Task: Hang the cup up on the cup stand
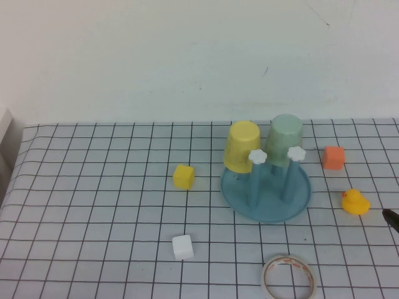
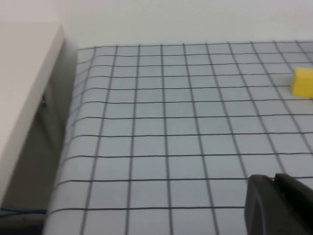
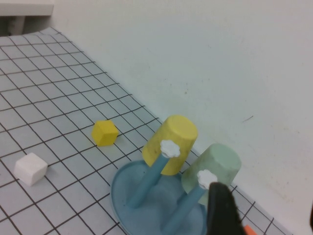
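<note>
A: What does the desk point(image 1: 93, 205) look like?

B: It has a pale cloth with a black grid of squares, and it ends at a plain off-white wall point(image 1: 187, 56). The left wrist view shows the cloth's edge dropping away beside a white board or panel point(image 2: 24, 83).

A: And the cup stand?

B: The cup stand point(image 1: 267, 198) is a round light-blue tray, right of centre, with upright blue pegs. Two front pegs carry white flower-shaped caps point(image 1: 257, 156) and are bare.

A: Where is the cup?

B: The cup point(image 1: 285, 139), mint green, sits upside down on a rear peg on the right side of the stand, tilted back toward the wall. The yellow cup point(image 1: 241, 146) is inverted just beside it on the left rear peg, tilted likewise.

A: Anything else on the cloth?

B: A yellow cube point(image 1: 183, 176) left of the stand, a white cube point(image 1: 182, 246) nearer the robot, an orange cube point(image 1: 333, 157) right of the stand, a yellow rubber duck point(image 1: 355, 202) near the right edge, and a roll of tape point(image 1: 288, 278) lying flat at the front.

A: The hands?

B: The right hand point(image 3: 264, 215) hangs off to the right of the stand, fingers spread, holding nothing. The left hand point(image 2: 281, 205) hovers over bare cloth on the left, pressed together and empty.
</note>
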